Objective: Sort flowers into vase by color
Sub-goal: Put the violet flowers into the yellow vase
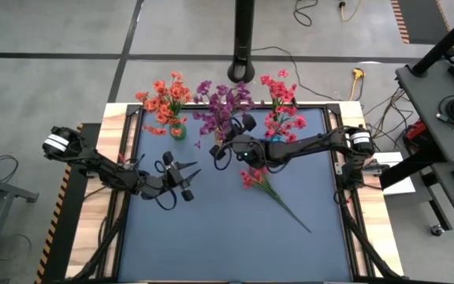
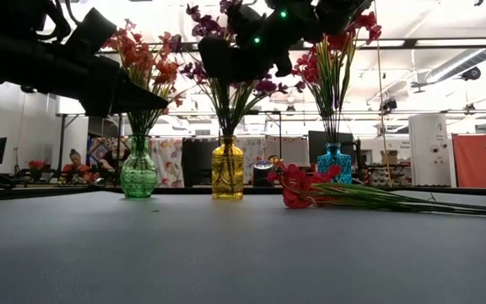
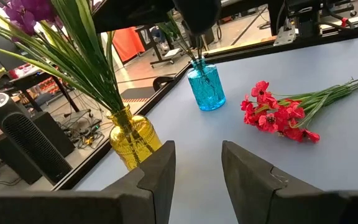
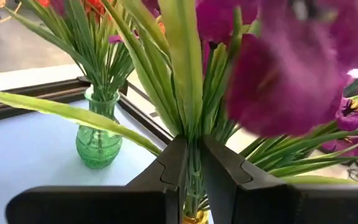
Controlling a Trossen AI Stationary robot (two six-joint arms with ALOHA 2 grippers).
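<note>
From above, the right gripper (image 1: 228, 147) is reaching over the purple spray (image 1: 221, 105) while a pink-red spray (image 1: 260, 180) is lying on the mat, waiting its turn. At table level, green vase (image 2: 138, 173), yellow vase (image 2: 227, 172) and blue vase (image 2: 335, 160) are each holding one colour; no writing shows. The left gripper (image 3: 197, 177) is hanging parted and empty, and the right's fingers (image 4: 169, 171) are pinching purple stems (image 4: 194, 171) above the yellow vase.
</note>
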